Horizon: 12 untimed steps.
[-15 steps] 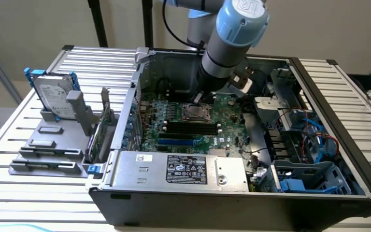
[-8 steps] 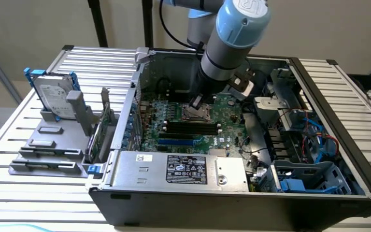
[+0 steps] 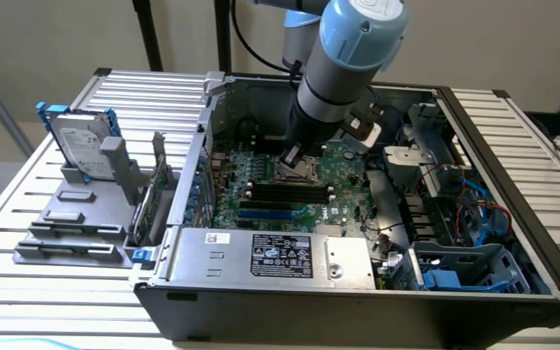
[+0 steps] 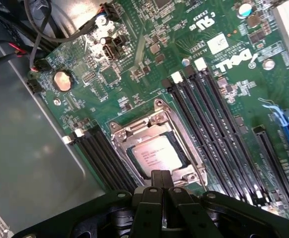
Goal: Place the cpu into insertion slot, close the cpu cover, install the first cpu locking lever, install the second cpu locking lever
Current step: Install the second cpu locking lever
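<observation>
Inside the open computer case (image 3: 513, 240), which lies on a slatted surface (image 3: 8, 240), the work sits on the green motherboard (image 4: 149, 64). Going from the exterior view's left to its right: a grey drive caddy (image 3: 81, 189) stands outside the case, then the board with its black memory slots (image 3: 290, 191), then the arm reaching down over the socket, then cables and blue brackets.

In the wrist view the cpu (image 4: 157, 156) lies flat in the insertion slot (image 4: 134, 166), its pale lid facing up. The cpu cover (image 4: 152, 126) appears to be down around it, framing the chip on all sides. The gripper (image 4: 161, 182) hangs just at the near edge of that frame, jaws closed together and holding nothing.

The chip is light, rigid and fragile underneath; I judge it best left untouched. The cover is thin springy sheet metal, smooth and slippery; pressing its rim or tab looks safer than the centre.
</observation>
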Tool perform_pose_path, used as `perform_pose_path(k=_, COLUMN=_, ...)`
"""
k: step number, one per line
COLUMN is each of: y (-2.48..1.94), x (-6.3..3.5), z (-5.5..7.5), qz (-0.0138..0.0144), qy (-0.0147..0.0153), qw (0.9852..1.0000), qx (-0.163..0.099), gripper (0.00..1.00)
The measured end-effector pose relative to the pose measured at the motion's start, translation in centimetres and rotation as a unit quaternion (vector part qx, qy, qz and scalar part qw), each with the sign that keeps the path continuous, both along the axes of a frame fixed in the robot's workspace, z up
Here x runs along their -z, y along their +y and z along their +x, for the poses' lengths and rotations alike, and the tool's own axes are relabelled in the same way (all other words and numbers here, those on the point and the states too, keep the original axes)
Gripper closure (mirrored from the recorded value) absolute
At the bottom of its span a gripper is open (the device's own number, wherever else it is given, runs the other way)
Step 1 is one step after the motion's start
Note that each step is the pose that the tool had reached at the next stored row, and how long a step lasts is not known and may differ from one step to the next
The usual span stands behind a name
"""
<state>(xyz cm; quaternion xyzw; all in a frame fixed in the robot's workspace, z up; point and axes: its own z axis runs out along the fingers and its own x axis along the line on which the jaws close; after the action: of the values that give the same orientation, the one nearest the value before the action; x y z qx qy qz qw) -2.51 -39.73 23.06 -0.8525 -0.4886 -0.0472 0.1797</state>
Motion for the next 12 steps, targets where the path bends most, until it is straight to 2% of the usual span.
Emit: perform_pose_path(k=12, y=-1.99, x=-1.36, z=-1.9, qz=-0.0005, qy=-0.0007, qw=1.0000, qx=0.000, gripper=0.89)
